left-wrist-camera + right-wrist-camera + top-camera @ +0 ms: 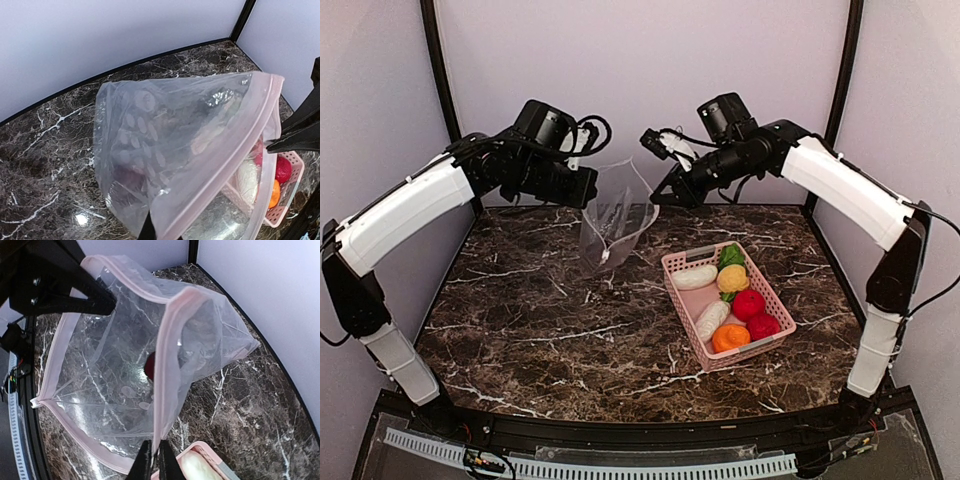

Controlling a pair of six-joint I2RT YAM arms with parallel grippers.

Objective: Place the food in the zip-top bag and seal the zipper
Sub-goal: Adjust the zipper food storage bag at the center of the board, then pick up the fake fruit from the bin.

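Observation:
The clear zip-top bag [615, 215] hangs above the back of the table, between both grippers with its mouth pulled open. My left gripper [588, 193] is shut on one edge of the bag [170, 140]. My right gripper [658, 198] is just opening at the pale pink zipper [165, 365] at the opposite side, its fingertips [146, 460] parting at the strip. A dark red-purple piece [149, 365] lies inside the bag. The other food sits in the pink basket [772, 300]: two white radishes [695, 277], a green leafy piece [730, 256], a yellow-peach ball [733, 278], two red balls [748, 303] and an orange [730, 338].
The pink mesh basket stands right of centre on the dark marble table [540, 330], just right of and below the bag. A pale wall and black frame posts [440, 70] close in the back and sides.

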